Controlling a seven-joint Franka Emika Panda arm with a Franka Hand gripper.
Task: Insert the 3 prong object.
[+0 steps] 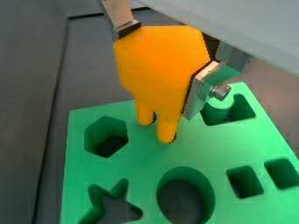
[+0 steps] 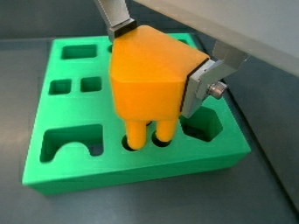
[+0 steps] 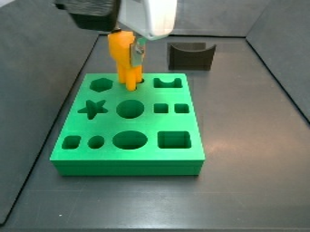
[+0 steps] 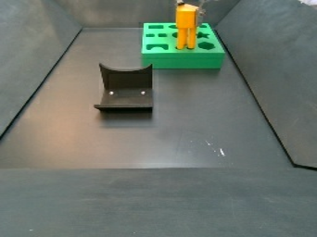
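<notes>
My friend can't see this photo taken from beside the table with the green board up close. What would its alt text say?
The gripper holds the orange 3 prong object upright, prongs down at a slot in the green board. A dark fixture stands behind.

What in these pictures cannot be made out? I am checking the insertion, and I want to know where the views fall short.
- How deep the prongs of the 3 prong object sit: in both wrist views their tips show at the holes, but only from above.
- The third prong: hidden behind the other two in both wrist views.
- The slot in use: covered by the piece in a side view.
- The gripper: cut off by the top edge.
- The fixture: too dark for detail.
</notes>
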